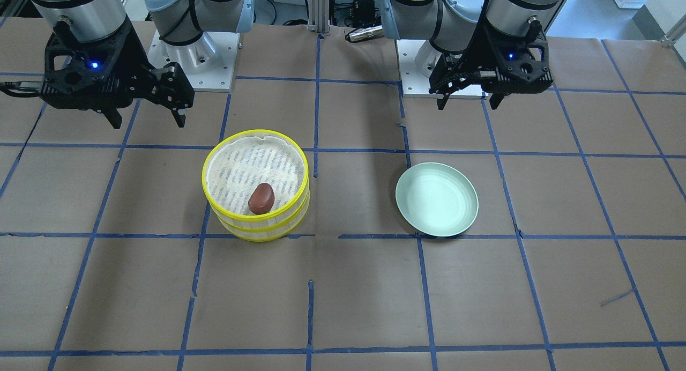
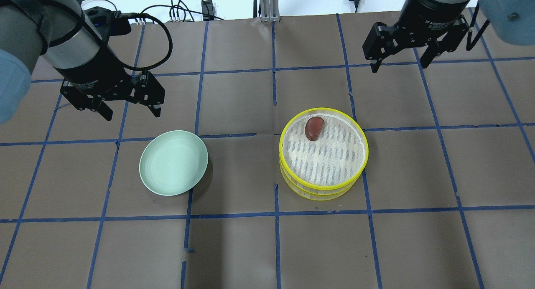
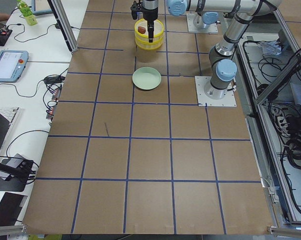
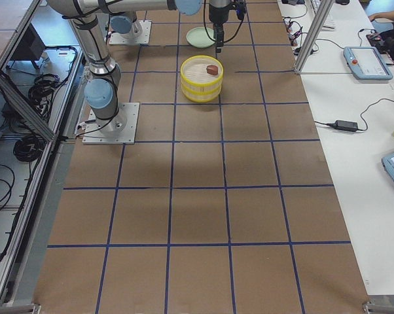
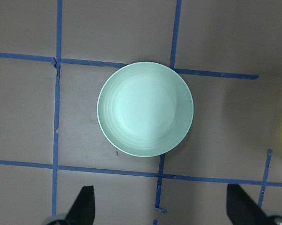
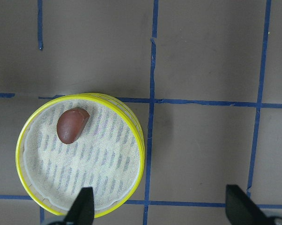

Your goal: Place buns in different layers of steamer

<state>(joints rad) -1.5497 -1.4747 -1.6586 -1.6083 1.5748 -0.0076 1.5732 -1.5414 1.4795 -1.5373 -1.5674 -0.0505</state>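
- The brown bun point(image 2: 314, 128) lies in the upper tray point(image 2: 330, 159), close to the rim on the side away from the robot; that tray sits squarely on the lower tray point(image 1: 260, 232), on the right half of the counter point(image 2: 250, 247)
- You cannot see the white bun in any view; the green plate point(image 2: 173, 163) is bare, so the bun is probably in the lower tray under the upper one, but that is a guess
- The right gripper point(image 2: 399, 67) hangs high with its jaws spread wide and nothing between them; the left gripper point(image 2: 133, 113) is the same, spread and holding nothing, high over the plate
- The relation to watch: the stack lies inward from the right gripper, toward the middle of the counter, and well below it
- In the right wrist view the stack fills the lower left corner, and only one of the fingers point(image 6: 85, 208) overlaps its rim
- So the right arm is the nearer one for anything left to do at the trays, and the left arm would have to cross over
- The bun's long axis runs roughly toward and away from the robot, slightly slanted; the right jaws open across that line, so they already suit its narrow width
- By the look of it, both layers may already be filled
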